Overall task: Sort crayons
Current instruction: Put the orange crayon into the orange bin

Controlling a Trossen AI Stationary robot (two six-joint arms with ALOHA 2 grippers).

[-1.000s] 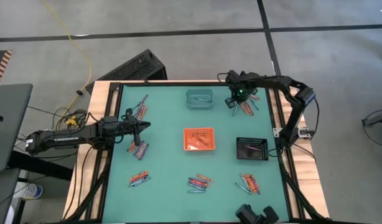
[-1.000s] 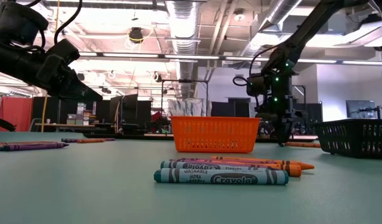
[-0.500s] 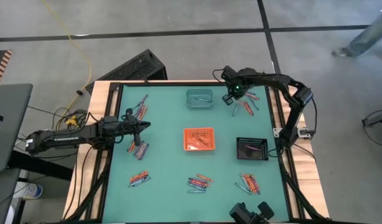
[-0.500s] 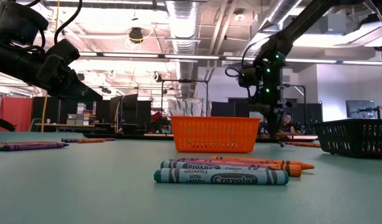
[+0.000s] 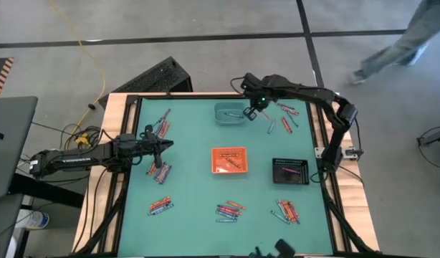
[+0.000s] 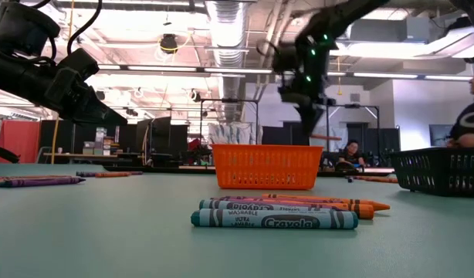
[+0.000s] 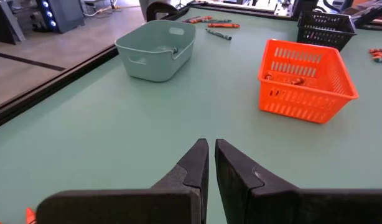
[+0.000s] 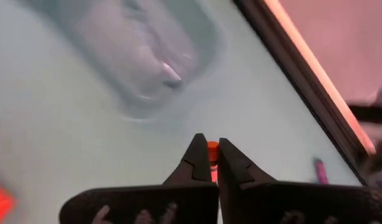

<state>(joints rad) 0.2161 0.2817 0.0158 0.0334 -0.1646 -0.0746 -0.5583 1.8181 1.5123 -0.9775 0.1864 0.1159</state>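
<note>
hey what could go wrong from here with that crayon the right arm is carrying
The right gripper pinches a small orange crayon only by its end, so it might slip out. It sits beside the pale teal plastic bin, though orange crayons lie in the orange mesh basket, so it may be sorted wrongly.

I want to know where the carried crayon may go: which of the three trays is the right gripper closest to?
The teal tray at the table's far side. The right gripper hangs just beside its rim, while the orange tray and black tray sit farther away.
</note>
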